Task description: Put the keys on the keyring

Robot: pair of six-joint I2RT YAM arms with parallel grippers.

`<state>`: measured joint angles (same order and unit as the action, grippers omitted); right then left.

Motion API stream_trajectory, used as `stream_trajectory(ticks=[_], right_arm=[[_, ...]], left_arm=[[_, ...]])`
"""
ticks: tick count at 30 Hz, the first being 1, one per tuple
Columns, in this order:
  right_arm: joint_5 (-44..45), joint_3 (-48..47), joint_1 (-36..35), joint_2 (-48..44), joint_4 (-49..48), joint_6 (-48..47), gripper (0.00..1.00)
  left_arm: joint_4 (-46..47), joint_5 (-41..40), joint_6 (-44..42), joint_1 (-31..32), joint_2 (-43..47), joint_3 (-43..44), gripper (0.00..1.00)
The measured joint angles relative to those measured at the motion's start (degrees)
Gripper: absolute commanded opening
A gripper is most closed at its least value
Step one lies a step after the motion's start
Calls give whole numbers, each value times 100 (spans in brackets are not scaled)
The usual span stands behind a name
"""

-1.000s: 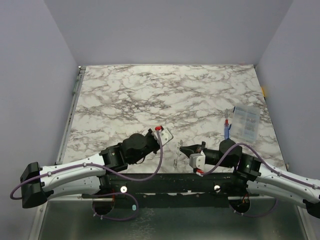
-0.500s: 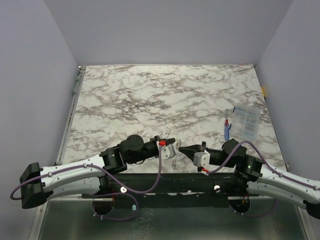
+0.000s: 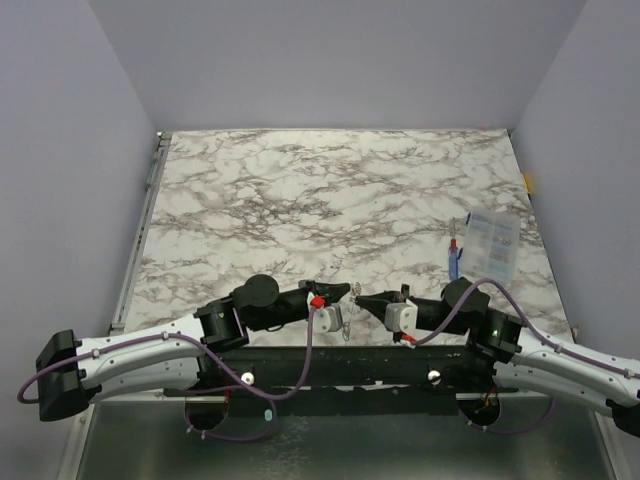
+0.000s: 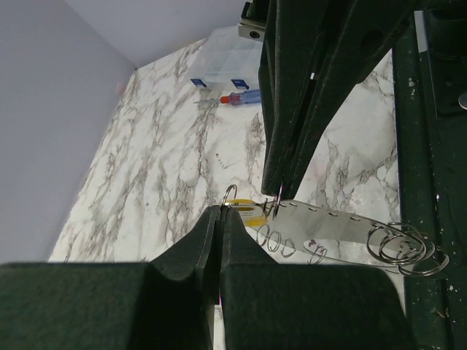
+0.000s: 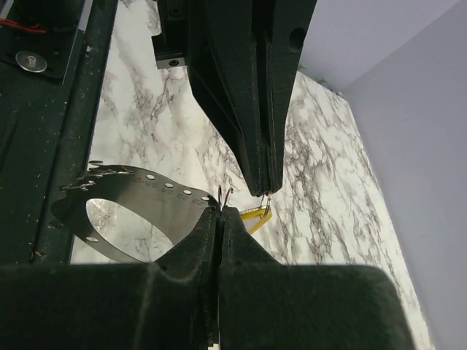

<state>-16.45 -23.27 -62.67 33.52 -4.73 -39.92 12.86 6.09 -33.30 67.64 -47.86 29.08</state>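
Threading is going on just above the near edge of the tabletop (image 3: pixel 300 200). The left gripper (image 4: pixel 220 213), fingers together, is pinching the keyring (image 4: pixel 230 195). The right gripper (image 5: pixel 219 213), also clamped, is holding the end of a silvery perforated strip (image 5: pixel 157 191) tip to tip against it. What looks like a brass-gold key (image 4: pixel 252 212) is hanging just beside the ring. The next move, I judge, is calling for a very fine slide into the ring's split.

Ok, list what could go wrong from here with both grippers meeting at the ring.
1. The left gripper pinches the keyring at its very fingertips; the thin wire could slip or twist out.
2. The right gripper, shut on the perforated metal strip, sits tip to tip with the left; a small push may knock them together.
3. This hangs by the dark frame rail; a dropped piece could land there.
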Motion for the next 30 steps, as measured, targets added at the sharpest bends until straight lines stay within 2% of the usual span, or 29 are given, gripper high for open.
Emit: stream_trajectory(ticks=[30], right_arm=[[4,4,0,48,-31,149,1]], left_arm=[[70,634,-173,0,393,-328,0]])
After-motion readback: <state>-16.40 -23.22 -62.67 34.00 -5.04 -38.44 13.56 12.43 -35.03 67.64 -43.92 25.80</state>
